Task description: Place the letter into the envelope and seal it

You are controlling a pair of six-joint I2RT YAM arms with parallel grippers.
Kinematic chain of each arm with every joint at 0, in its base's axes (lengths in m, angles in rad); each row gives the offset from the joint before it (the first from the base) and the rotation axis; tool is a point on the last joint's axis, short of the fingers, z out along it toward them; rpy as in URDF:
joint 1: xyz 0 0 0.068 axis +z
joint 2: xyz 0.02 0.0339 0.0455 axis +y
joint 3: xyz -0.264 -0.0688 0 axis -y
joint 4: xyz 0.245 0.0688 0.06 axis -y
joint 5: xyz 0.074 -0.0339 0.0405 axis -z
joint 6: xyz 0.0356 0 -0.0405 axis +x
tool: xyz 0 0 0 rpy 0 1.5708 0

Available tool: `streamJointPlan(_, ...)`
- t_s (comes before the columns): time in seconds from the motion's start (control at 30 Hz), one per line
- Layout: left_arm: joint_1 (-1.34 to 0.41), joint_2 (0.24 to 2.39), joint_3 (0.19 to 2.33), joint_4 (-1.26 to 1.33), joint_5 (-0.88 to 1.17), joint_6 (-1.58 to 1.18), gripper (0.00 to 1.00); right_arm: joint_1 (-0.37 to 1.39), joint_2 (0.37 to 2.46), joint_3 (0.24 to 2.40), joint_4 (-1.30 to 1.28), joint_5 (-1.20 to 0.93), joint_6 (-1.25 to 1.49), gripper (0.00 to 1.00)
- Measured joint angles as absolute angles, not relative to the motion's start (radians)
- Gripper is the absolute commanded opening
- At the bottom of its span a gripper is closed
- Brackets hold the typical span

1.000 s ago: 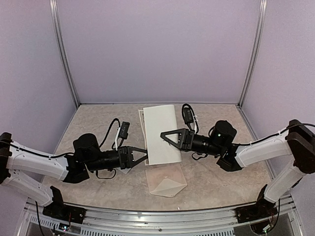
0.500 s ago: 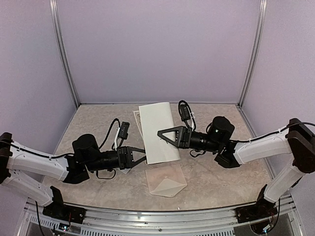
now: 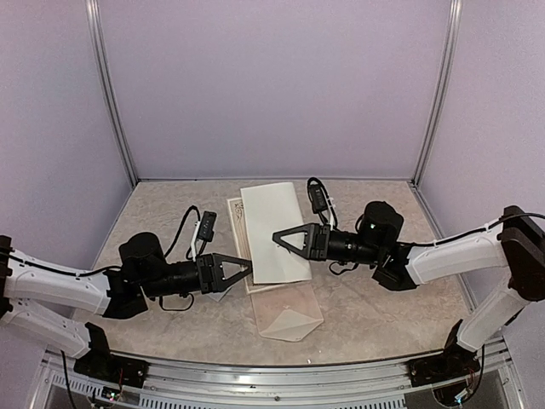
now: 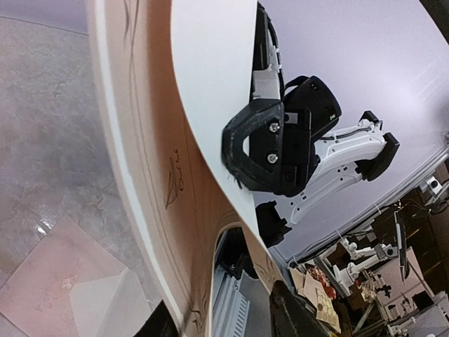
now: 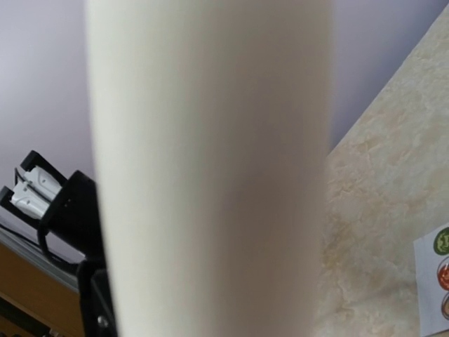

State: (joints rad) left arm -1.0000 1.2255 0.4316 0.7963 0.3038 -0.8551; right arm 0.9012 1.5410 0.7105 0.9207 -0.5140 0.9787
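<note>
The letter (image 3: pixel 271 213) hangs curled over between my two grippers, white back up, with a strip of its bordered face showing along its left edge. My left gripper (image 3: pixel 247 266) is opening at its near left corner. In the left wrist view (image 4: pixel 224 317) both curled layers sit between its fingertips (image 4: pixel 287 312), which stand a little apart. My right gripper (image 3: pixel 277 237) holds the white upper edge; it also shows in the left wrist view (image 4: pixel 263 147). The letter's back (image 5: pixel 210 175) hides the right gripper's jaws in the right wrist view. The pink envelope (image 3: pixel 288 313) lies flat below, flap open.
A white strip of round stickers (image 5: pixel 438 281) lies on the marbled table (image 3: pixel 383 307) at the edge of the right wrist view. Frame posts (image 3: pixel 111 94) and purple walls close in the back and sides. The metal rail (image 3: pixel 272 379) runs along the near edge.
Both grippers and the letter have shifted a little to the left. The letter has curled further, and a strip of its bordered face now shows on the left. The envelope has stayed put.
</note>
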Motion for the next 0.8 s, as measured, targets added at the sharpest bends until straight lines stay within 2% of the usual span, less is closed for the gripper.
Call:
streamJointPlan(0.07, -0.987, 1.203, 0.430, 0.768, 0.299, -0.848, 0.51, 0.901, 1.531, 0.710, 0.907, -0.511, 0.969, 0.15)
streamJointPlan(0.13, -0.971, 1.182, 0.430, 0.748, 0.298, -0.838, 0.57, 0.901, 1.522, 0.710, 0.895, -0.511, 0.960, 0.16)
streamJointPlan(0.37, -0.915, 1.153, 0.434, 0.695, 0.298, -0.811, 0.70, 0.902, 1.506, 0.711, 0.849, -0.514, 0.927, 0.17)
streamJointPlan(0.67, -0.908, 1.236, 0.513, 0.621, 0.282, -0.801, 0.76, 0.902, 1.500, 0.713, 0.802, -0.524, 0.893, 0.17)
streamJointPlan(0.8, -0.908, 1.272, 0.514, 0.623, 0.286, -0.811, 0.67, 0.902, 1.499, 0.723, 0.791, -0.530, 0.881, 0.18)
